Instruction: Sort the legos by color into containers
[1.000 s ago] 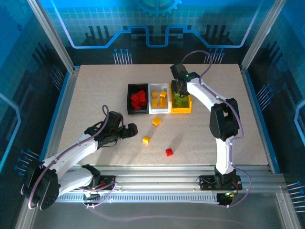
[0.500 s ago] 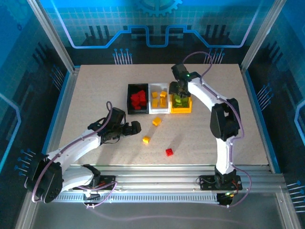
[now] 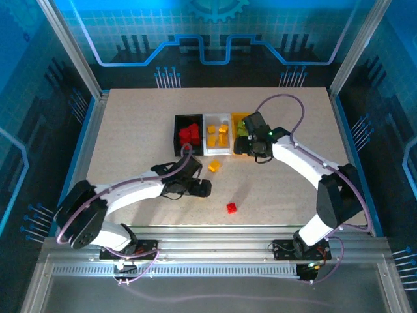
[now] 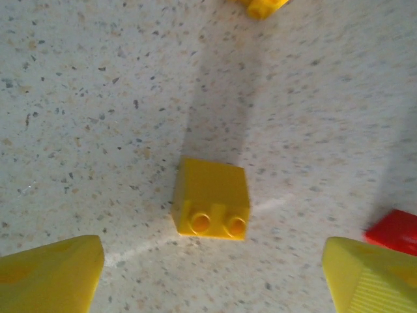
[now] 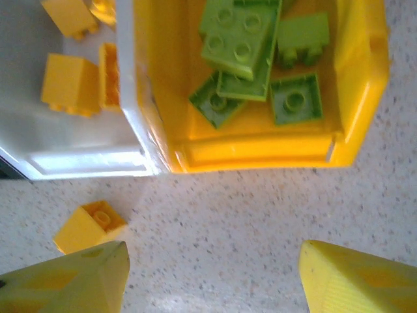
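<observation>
Bins in a row, upper centre: black plastic bin (image 3: 177, 138) holds red bricks (image 3: 189, 134), white bin (image 5: 85, 163) yellow-orange bricks (image 5: 65, 85), yellow-orange bin (image 5: 260, 149) lime-green bricks (image 5: 244, 45). Left gripper (image 4: 212, 277) spread wide over a loose yellow brick (image 4: 210, 199); right gripper (image 5: 212, 277) spread wide just below the yellow-orange bin.

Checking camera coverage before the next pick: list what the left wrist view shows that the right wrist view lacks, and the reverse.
Left wrist: a loose yellow brick between the fingertips of the open left pincer, and a red brick at the right edge. Right wrist: the yellow bin holding green bricks, the white bin holding yellow bricks, and the open right pincer. Both: the speckled table.
</observation>
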Tool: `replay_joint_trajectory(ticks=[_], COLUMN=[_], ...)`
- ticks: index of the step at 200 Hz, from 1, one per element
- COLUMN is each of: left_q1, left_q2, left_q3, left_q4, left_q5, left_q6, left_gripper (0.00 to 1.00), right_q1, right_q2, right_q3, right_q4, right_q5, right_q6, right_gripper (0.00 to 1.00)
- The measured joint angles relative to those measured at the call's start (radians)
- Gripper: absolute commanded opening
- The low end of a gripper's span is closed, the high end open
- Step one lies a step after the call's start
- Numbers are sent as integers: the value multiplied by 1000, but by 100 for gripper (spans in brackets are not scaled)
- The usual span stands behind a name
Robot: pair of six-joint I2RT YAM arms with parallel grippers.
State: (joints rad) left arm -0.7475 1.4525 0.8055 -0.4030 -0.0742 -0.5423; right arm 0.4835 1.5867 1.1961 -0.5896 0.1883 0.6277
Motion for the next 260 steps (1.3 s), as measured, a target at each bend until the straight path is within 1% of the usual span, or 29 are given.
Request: replay_joint_trajectory(ticks=[17, 48, 58, 84, 102, 141, 171, 200, 213, 240, 260], left_q1=[-18, -38, -42, -57, -70, -80, -80, -62, -31, 71, 130], left_q2=[62, 137, 156, 183, 194, 195, 171, 132, 119, 119, 155], left_q3=[24, 59, 66, 70, 71, 72, 85, 144, 188, 307, 424], left_q4=[-10, -10, -9, -10, -10, -10, -18, -27, -26, -16, -7], left_q5=[-52, -118, -132, -147, -150, -158, -159, -165, -162, -142, -133], left_q6=[18, 38, 46, 51, 51, 43, 45, 45, 45, 46, 47], left_gripper=[79, 65, 63, 56, 47, 35, 33, 33, 33, 32, 32], right_q1=[0, 0, 0, 0, -5, -18, -21, -23, -25, -27, -27], right_q2=[-31, -91, -105, -128, -132, -134, -140, -163, -177, -203, -219], right_q3=[-29, -39, -39, -42, -47, -51, -58, -81, -94, -119, -140], right_q4=[5, 21, 27, 34, 33, 34, 34, 34, 34, 33, 31], right_q5=[-7, -7, -7, -7, -7, -7, -7, -10, -10, -11, -11], right_q6=[4, 5, 5, 8, 8, 8, 11, 16, 19, 25, 30], right_gripper=[71, 71, 71, 71, 71, 71, 71, 71, 71, 71, 71])
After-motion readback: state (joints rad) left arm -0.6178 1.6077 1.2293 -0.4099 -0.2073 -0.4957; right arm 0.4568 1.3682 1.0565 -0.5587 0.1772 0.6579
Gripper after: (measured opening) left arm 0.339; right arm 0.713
